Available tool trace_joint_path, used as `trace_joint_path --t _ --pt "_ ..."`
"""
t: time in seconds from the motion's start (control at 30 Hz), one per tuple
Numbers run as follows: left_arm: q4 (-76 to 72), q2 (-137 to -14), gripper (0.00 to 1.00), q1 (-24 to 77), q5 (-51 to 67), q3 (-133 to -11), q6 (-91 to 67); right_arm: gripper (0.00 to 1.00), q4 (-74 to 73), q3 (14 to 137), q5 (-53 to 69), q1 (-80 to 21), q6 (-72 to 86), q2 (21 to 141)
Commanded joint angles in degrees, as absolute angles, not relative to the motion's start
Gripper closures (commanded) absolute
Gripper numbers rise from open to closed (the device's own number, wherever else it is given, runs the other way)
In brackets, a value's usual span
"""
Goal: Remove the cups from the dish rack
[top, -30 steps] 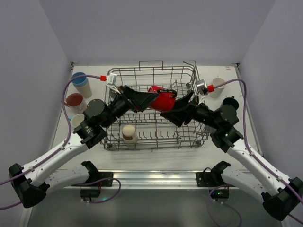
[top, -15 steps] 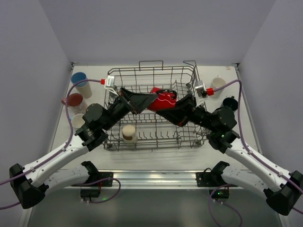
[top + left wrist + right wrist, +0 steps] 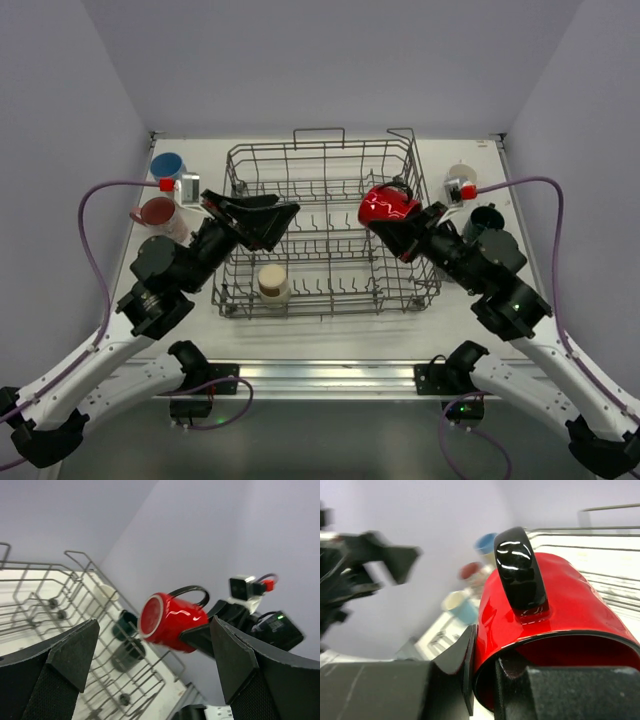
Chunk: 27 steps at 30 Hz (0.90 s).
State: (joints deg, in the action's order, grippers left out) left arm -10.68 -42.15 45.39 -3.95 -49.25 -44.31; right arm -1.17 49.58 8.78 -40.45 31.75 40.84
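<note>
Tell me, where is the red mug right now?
In the overhead view, the red mug is lifted over the right side of the dish rack, pinched by its rim in the right gripper.

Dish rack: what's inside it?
One beige cup stands inside the dish rack; the left hand covers a patch. The right hand holds a red mug over it.

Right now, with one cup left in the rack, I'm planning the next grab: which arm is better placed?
Left: the left gripper is open over the rack, near the beige cup; the right gripper is shut on the red mug.
</note>
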Motion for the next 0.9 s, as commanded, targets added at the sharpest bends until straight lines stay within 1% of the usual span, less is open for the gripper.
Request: trace_joint_path --t 0.0,0.03,0.1,0.13,0.17,0.2,0.23,0.33,0.4,0.43,0.47,0.53,0.63,0.7,0.87 --pt "-0.81 -39.82 0.0 45.0 -6.68 -52.47 -32.12 1.0 -14.82 57.9 -9.89 -39.12 25.06 36.05" --pt "4.6 -38.86 0.0 45.09 -6.59 -53.17 -30.43 1.0 -20.07 58.62 -17.07 -37.28 24.61 35.69" --pt "8.94 -37.71 0.0 45.09 -6.59 -53.44 -25.96 1.0 -25.2 60.72 -23.7 -34.29 24.09 35.77" --pt "13.14 -37.18 0.0 45.09 -6.77 -53.44 -24.62 1.0 -27.05 60.99 -26.34 -32.1 24.08 35.86" --pt "15.01 -36.39 0.0 45.09 -7.12 -53.35 -22.26 1.0 -29.42 61.08 -26.54 -26.69 23.91 36.03" --pt "16.94 -35.95 0.0 45.09 -7.21 -53.0 -21.19 1.0 -30.23 60.74 -26.46 -24.02 23.82 36.38" --pt "19.92 -35.16 0.0 45.09 -7.38 -52.74 -20.31 1.0 -31.28 60.47 -25.41 -18.34 23.73 36.82" --pt "23.63 -34.46 0.0 45.0 -7.03 -51.24 -16.97 1.0 -32.95 59.68 -22.07 -10.4 23.91 39.53" --pt "24.17 -33.93 0.0 45.09 -6.42 -49.32 -14.95 1.0 -33.05 58.02 -20.58 -3.89 23.64 41.47" --pt "24.17 -33.4 0.0 45.0 -6.42 -48.52 -14.42 1.0 -33.05 57.31 -19.0 1.01 23.73 43.4" --pt "24.08 -33.05 0.0 45.0 -7.37 -47.82 -13.72 1.0 -32.96 55.56 -15.94 4.01 23.82 44.37" --pt "23.3 -32.0 0.0 45.09 -8.08 -45.62 -12.92 1.0 -32.96 54.15 -13.55 9.37 24.69 46.83" --pt "22.42 -30.68 0.0 45.09 -6.86 -43.86 -12.92 1.0 -32.87 53.26 -11.78 12.64 25.05 48.68" --pt "22.5 -30.5 0.0 45.0 -5.36 -43.33 -12.83 1.0 -33.31 53.88 -8.37 14.41 25.05 53.16" --pt "23.99 -30.59 0.0 45.0 -6.85 -42.89 -13.44 1.0 -33.14 52.56 -5.1 17.14 25.75 61.95"
